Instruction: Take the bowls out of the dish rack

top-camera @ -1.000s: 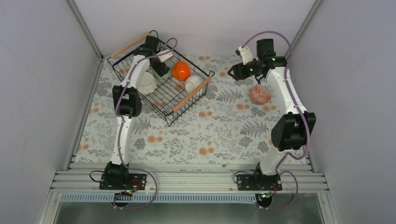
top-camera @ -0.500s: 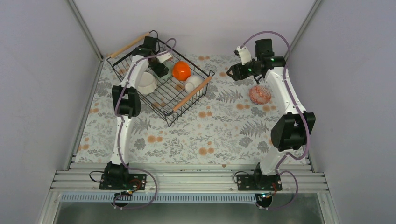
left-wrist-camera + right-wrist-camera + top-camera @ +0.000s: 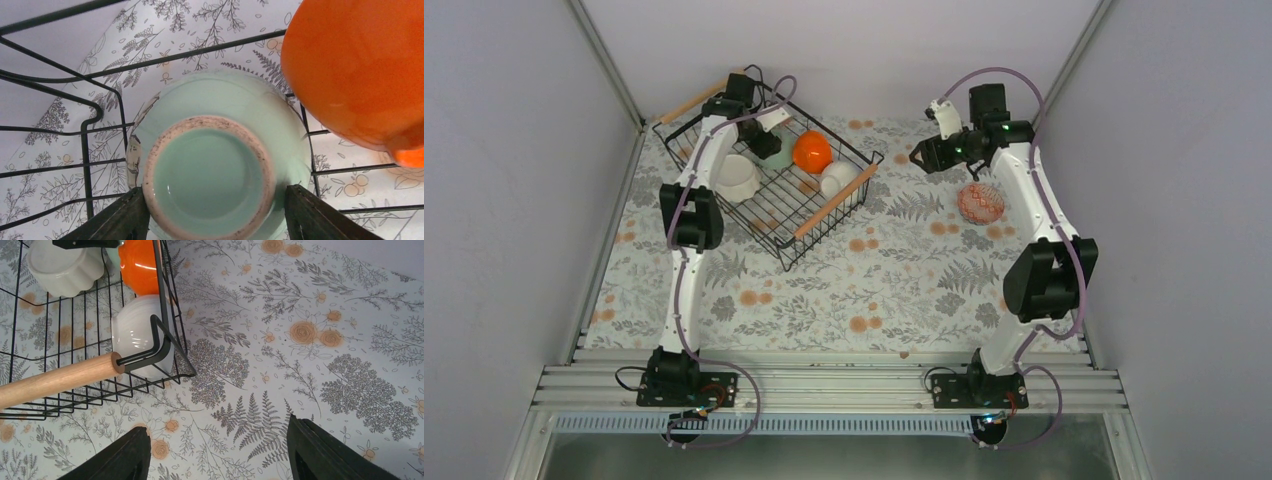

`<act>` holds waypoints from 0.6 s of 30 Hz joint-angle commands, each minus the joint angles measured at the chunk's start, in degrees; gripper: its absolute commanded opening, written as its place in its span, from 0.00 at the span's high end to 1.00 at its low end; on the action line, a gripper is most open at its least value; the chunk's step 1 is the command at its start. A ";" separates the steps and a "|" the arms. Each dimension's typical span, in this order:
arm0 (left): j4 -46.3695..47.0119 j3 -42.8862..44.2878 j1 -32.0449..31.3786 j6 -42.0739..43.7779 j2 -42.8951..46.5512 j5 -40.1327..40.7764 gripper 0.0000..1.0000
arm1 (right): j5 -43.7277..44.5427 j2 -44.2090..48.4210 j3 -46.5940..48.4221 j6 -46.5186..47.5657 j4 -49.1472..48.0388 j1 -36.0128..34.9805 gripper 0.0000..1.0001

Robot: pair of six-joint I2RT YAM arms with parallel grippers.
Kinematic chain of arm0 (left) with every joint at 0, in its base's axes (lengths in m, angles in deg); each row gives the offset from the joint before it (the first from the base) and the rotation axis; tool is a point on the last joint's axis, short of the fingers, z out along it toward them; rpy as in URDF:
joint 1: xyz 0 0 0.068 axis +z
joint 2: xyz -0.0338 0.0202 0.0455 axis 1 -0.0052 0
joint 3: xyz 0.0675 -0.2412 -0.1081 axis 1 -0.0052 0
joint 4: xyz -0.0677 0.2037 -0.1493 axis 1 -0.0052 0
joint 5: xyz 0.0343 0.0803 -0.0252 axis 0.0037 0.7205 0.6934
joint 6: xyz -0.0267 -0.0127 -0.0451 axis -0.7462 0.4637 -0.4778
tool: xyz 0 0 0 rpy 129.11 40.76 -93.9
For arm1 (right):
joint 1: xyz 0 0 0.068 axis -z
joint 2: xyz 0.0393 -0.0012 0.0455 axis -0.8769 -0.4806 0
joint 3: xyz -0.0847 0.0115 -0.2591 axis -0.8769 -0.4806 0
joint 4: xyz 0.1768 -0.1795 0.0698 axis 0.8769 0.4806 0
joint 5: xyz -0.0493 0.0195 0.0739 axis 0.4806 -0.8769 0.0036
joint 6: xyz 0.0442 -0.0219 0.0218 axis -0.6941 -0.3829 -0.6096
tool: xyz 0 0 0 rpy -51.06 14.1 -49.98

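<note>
Honestly, left end effector (image 3: 222, 215) straddles the pale green bowl (image 3: 210, 175), can't tell if it's pinching; orange bowl (image 3: 360, 75) cropped at the edge; right end effector (image 3: 217, 450) wide, empty

Top view high above table (image 3: 874, 290), both wrist views share dish rack (image 3: 776, 208), left very close

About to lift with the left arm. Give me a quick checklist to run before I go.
1. Left tool straddling the pale green bowl: ok, it flanks the foot ring.
2. Grip closed firmly on it: cannot tell.
3. Clearance from the orange bowl: not ok, it crowds one side of the pale green bowl.
4. Dish rack wires snagging the lift: cannot tell.
5. Right tool open, empty, outside the dish rack: ok.
</note>
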 commanded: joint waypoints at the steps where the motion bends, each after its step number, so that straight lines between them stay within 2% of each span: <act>1: -3.58 0.10 -1.01 0.76 -1.76 -2.98 0.38 | -0.69 -1.29 0.59 0.16 0.00 -0.72 0.34; 5: -3.84 0.02 -0.94 0.81 -1.75 -3.57 0.49 | -0.98 -1.41 0.52 0.25 0.00 -0.73 0.35; 18: -3.24 0.36 -1.09 -0.75 -1.79 -5.43 0.62 | -1.01 -1.21 -0.34 0.38 -0.16 -0.84 0.35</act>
